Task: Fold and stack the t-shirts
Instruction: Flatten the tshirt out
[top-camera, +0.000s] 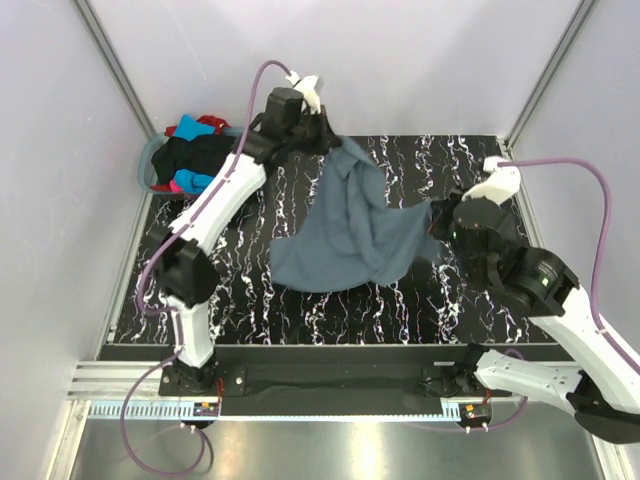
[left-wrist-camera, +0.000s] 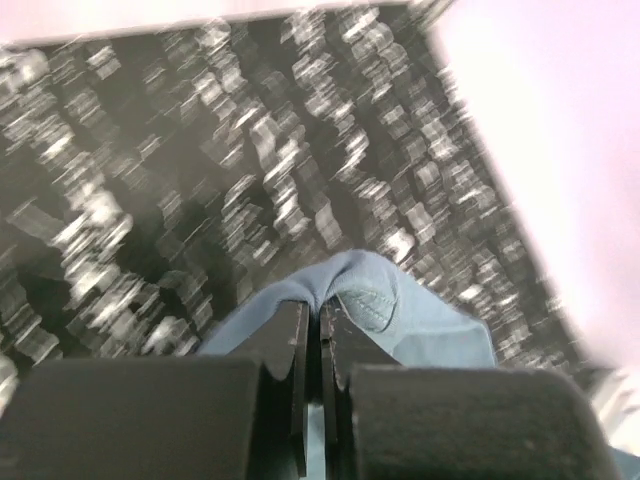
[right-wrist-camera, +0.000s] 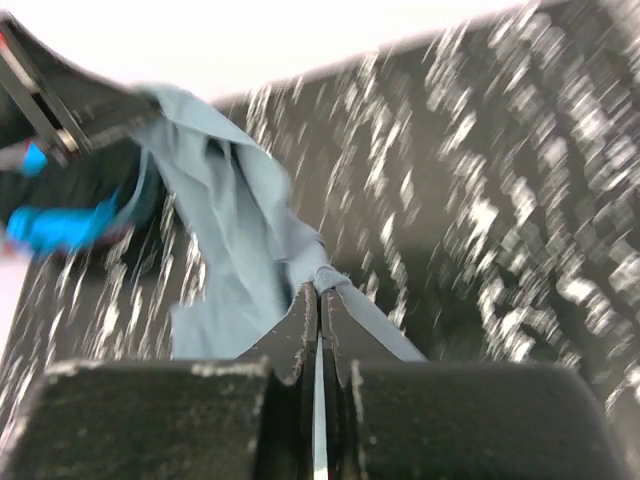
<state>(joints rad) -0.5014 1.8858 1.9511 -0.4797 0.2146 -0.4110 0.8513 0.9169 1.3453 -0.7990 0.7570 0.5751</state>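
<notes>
- Top view: the slate blue-grey t-shirt (top-camera: 350, 235) is strung between both arms over the middle of the table (top-camera: 250, 290). The left gripper (top-camera: 325, 138) has it pinched up at the far edge and the right gripper (top-camera: 440, 218) has it on the right side. The loose middle sags in a rumpled heap and looks to rest on the marbled top. The other tees (top-camera: 195, 158) are bundled in the laundry basket (top-camera: 148, 170) at the far-left corner.
- Left wrist: pretty blurry, but the fingers are clamped tight on a stitched hem of the shirt (left-wrist-camera: 400, 315), with no gap to speak of. The white wall (left-wrist-camera: 560, 150) is close on that side, so there's not much room to pull outward there.
- Right wrist: same deal, jaws pressed together on a bunched fold of the shirt (right-wrist-camera: 240, 220).
- My take: it's light and floppy with zero stiffness, so it'll droop and twist wherever it isn't held. Hems and seams look like the best grab points. There's plenty of open tabletop toward the near edge for spreading it flat.
</notes>
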